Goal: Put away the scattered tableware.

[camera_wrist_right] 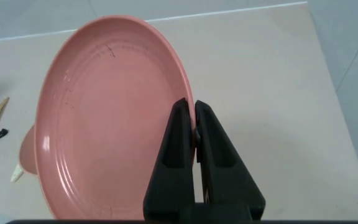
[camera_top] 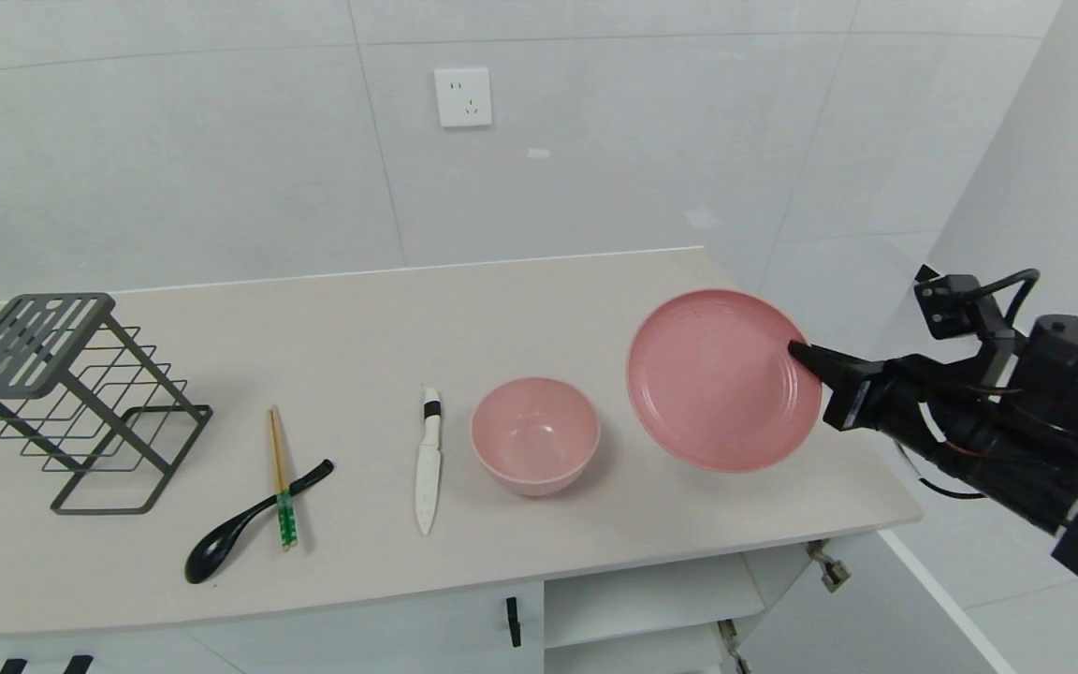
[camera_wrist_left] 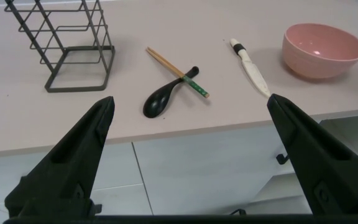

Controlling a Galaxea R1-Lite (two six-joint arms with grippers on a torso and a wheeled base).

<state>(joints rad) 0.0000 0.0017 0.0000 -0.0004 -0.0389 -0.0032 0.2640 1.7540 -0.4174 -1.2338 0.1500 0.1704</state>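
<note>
My right gripper [camera_top: 799, 352] [camera_wrist_right: 193, 111] is shut on the right rim of a pink plate [camera_top: 719, 378] [camera_wrist_right: 107, 118], which is tilted and lifted off the counter at the right. A pink bowl [camera_top: 535, 433] [camera_wrist_left: 322, 49] stands upright left of the plate. A white knife [camera_top: 428, 459] [camera_wrist_left: 249, 57] lies left of the bowl. Farther left, a black spoon [camera_top: 249, 520] [camera_wrist_left: 167, 96] and a pair of chopsticks [camera_top: 281, 476] [camera_wrist_left: 177, 71] cross each other. My left gripper [camera_wrist_left: 191, 109] hangs open off the counter's front edge, in front of the spoon.
A dark wire rack [camera_top: 71, 398] [camera_wrist_left: 64, 42] stands at the counter's left end. The beige counter [camera_top: 361, 328] ends close to the right of the plate. Cabinet doors with black handles [camera_top: 513, 622] sit below the front edge. A wall socket [camera_top: 463, 96] is behind.
</note>
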